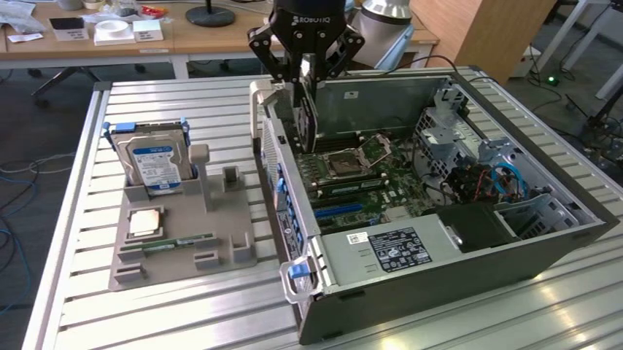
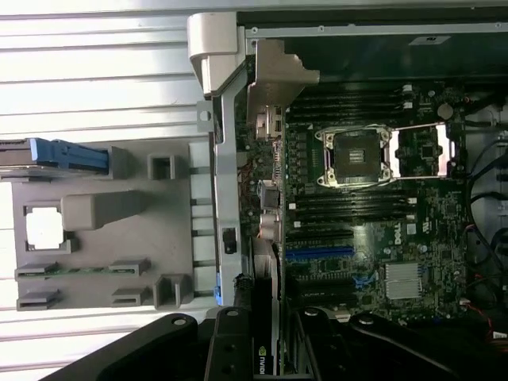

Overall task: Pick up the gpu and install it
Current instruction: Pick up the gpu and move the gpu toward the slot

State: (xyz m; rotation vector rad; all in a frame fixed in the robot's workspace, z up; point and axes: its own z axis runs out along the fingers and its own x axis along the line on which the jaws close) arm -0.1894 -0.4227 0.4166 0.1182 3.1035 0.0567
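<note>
The gpu (image 1: pixel 308 102) is a thin dark card hanging edge-on and nearly upright from my gripper (image 1: pixel 303 69), whose black fingers are shut on its top edge. It hovers over the rear wall of the open computer case (image 1: pixel 438 255), above the motherboard (image 1: pixel 360 182), at the exterior view's left. In the wrist view the gpu (image 2: pixel 266 317) runs as a slim strip away from the gripper (image 2: pixel 270 349), with its silver bracket end over the case wall. A blue slot (image 2: pixel 320 252) lies on the board beside the card's line.
A grey holder tray (image 1: pixel 180 248) stands on the slatted table at the exterior view's left. It carries an upright hard drive (image 1: pixel 154 162), a square chip (image 1: pixel 146 222) and a green memory stick (image 1: pixel 180 242). Cables crowd the case's right side, and a silver power unit lies along its near edge.
</note>
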